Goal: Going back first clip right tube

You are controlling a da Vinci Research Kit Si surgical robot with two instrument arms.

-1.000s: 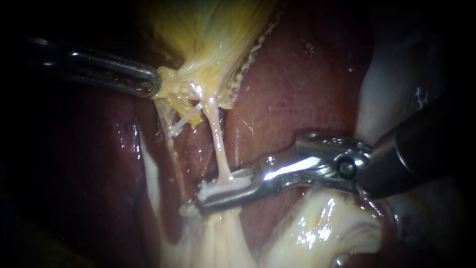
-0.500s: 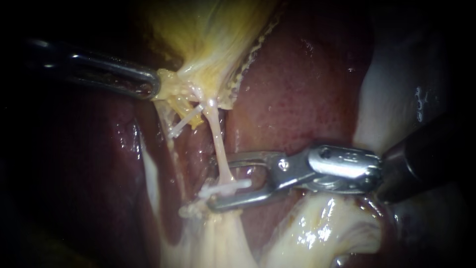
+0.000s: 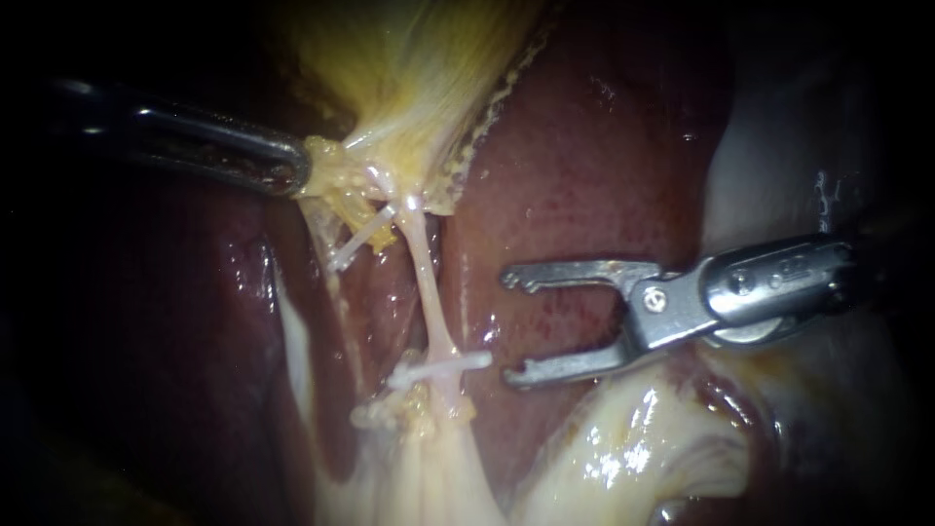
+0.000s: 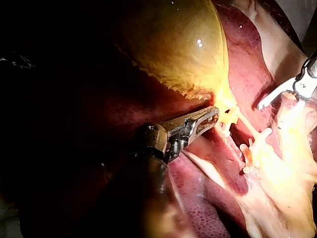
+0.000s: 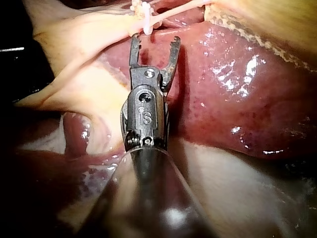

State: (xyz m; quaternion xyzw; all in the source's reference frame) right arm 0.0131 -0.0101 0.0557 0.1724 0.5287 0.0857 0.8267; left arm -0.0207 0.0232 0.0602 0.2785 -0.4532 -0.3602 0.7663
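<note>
A white clip (image 3: 443,369) sits across the lower end of the thin pale right tube (image 3: 429,292). My right instrument (image 3: 509,329) is just to the right of it, jaws open and empty, clear of the tube. In the right wrist view its jaws (image 5: 155,38) stand open a little short of the clip (image 5: 146,15). My left instrument (image 3: 304,168) is shut on yellowish tissue at the neck of the gallbladder (image 3: 419,78), holding it to the left. The left wrist view shows those jaws (image 4: 214,116) closed on that tissue.
Another white clip (image 3: 360,239) lies on the left tube, just under the gallbladder's neck. Dark red liver (image 3: 584,166) lies behind the right instrument's jaws. Pale glistening tissue (image 3: 623,448) lies below them.
My right instrument's jaws, closed around the clip on the right tube a second ago, have opened and drawn back to the right, leaving the clip on the tube. The left instrument has held still.
</note>
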